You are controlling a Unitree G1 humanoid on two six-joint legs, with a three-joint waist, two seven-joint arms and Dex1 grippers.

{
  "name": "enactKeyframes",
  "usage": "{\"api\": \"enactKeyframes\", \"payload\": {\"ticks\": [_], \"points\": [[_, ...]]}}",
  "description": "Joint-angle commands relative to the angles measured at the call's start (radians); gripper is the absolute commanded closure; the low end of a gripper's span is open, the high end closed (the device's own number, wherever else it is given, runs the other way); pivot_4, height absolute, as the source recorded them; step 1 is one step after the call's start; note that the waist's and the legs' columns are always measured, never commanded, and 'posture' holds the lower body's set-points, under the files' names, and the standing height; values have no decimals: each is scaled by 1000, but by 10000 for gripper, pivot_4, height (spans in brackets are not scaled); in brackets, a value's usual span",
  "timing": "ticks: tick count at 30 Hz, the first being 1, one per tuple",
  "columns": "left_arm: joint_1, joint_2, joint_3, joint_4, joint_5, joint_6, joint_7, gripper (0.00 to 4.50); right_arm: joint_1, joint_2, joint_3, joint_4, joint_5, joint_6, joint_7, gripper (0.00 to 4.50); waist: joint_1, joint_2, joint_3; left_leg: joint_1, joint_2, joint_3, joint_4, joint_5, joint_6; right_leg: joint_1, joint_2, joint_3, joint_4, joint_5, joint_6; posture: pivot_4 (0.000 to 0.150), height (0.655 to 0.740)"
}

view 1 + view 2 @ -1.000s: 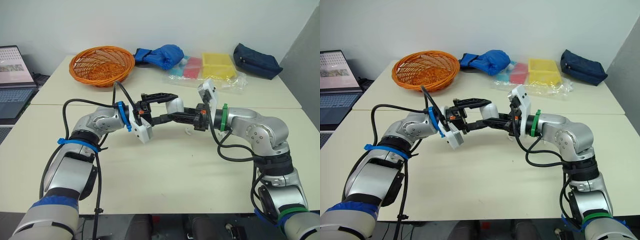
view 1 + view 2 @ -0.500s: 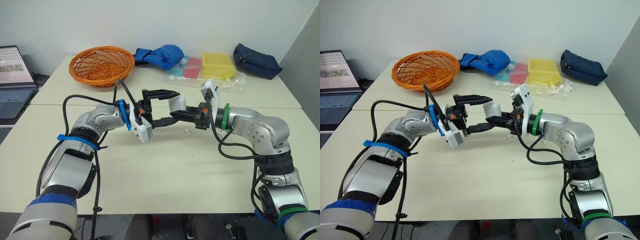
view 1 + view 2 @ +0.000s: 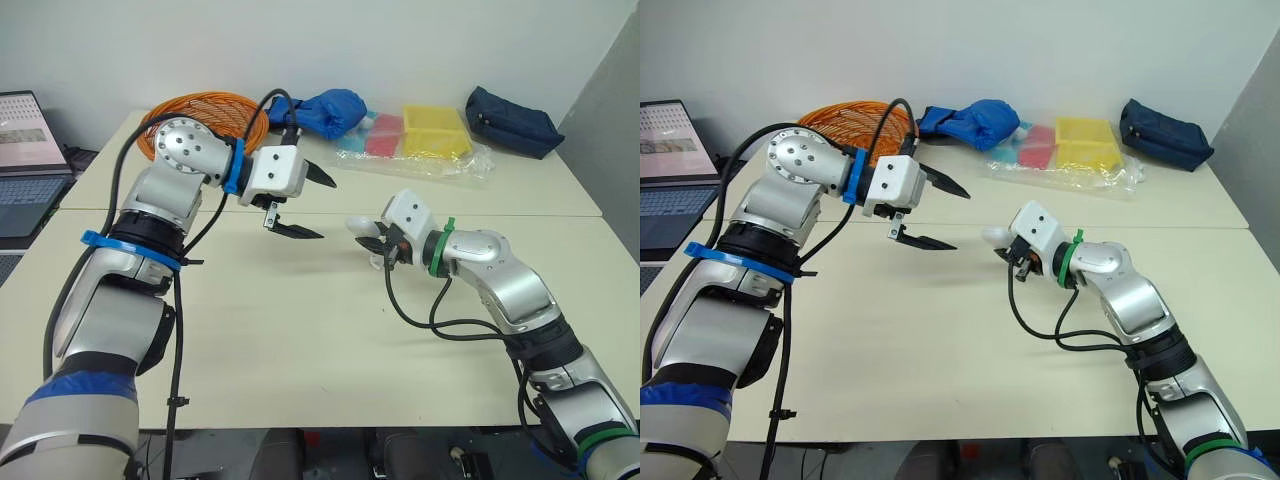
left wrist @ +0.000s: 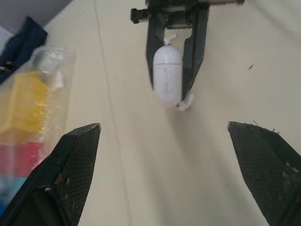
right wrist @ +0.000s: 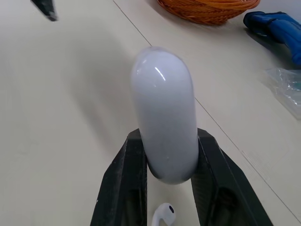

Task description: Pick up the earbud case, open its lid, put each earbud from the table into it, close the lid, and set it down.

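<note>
the bench is overlooked from the head, forward and downward, by both eye views. the earbud case is seen close along the right fingers and, farther off, from the left wrist view.

You can see base of earbud case: held between clamped fingers of right gripper. Lid seam clear enough for you to read. Earbud just under those jaws, cropped by picture edge. In head views it's too small to make out. Left gripper fingers blurred, roots cropped. Basket behind left jaws half hidden by arm. Laptop, well apart from both jaws, cropped at edge.
</note>
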Motion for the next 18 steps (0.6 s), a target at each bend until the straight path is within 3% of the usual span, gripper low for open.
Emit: {"api": "enactKeyframes", "payload": {"ticks": [1, 4, 7, 18], "points": [[-21, -40, 5, -73, 36, 60, -14, 1750, -38, 28, 10, -29, -34, -22, -3, 36652, 1, 0, 0, 0, 0, 0, 0, 0, 0, 0, 0, 0, 0, 0, 0, 1500, 7400], [-15, -68, 12, -71, 78, 69, 13, 7946, -39, 39, 10, -44, -50, -10, -1, 36652, 1, 0, 0, 0, 0, -1, 0, 0, 0, 0, 0, 0, 0, 0, -1, 1500, 7400], [-12, -78, 7, -75, 114, 82, 2, 18137, -34, 41, 14, -64, -66, 2, 2, 36652, -1, 0, 0, 0, 0, -1, 0, 0, 0, 0, 0, 0, 0, 0, -1, 1500, 7400], [-4, -104, 20, -51, 176, 59, -7, 18137, -39, 60, 8, -108, -74, 47, -7, 36652, 1, 0, 0, 0, 0, -1, 0, 0, 0, 0, 0, 0, 1, 0, -1, 1500, 7400]]}}
